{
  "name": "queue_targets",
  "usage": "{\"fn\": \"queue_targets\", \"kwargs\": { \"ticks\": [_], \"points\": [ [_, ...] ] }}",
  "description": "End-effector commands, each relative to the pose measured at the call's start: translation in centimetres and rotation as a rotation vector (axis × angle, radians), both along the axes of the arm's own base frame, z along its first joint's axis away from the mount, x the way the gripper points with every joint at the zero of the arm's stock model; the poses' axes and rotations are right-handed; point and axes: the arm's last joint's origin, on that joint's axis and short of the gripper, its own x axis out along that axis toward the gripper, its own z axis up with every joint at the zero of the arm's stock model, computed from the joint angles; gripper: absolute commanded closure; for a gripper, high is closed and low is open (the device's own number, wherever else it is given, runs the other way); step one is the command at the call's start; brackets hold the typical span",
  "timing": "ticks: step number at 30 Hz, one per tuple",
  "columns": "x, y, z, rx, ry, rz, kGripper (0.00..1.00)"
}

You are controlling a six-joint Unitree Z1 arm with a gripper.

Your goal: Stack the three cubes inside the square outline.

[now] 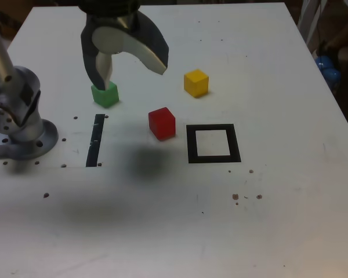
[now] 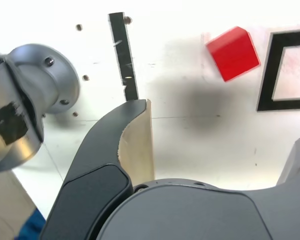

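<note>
We have the white worktop (image 1: 278, 191) as the largest item, both views. Tool (image 1: 130, 72): jaws wide apart, nothing between them, raised over the worktop. Arm base (image 1: 26, 124) at the exterior view's left edge; wrist view shows it too, cut off. Square outline (image 1: 236, 143) lies flat, whole in exterior view; wrist view gives us only part of it. Black strip (image 1: 95, 142) sits between arm base and outline, both views. Red cube (image 1: 162, 124) is outside the outline, just off its exterior-view left side, and seen in both views. Yellow cube (image 1: 196, 83) and green cube (image 1: 105, 95) we get from exterior view only: yellow beyond red, green near the strip's far end. All three cubes apart, unstacked.
</note>
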Motion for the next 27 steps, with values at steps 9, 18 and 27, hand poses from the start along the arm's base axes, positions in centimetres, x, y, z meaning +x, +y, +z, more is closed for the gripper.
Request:
{"fn": "queue_targets", "kwargs": {
  "ticks": [9,18,27],
  "points": [
    [0.4,0.0,-1.9,0.074,0.048,0.232,0.05],
    [2.2,1.0,-5.9,0.083,0.086,0.309,0.05],
    [4.8,1.2,-8.8,0.058,0.12,0.32,0.07]
  ]
}}
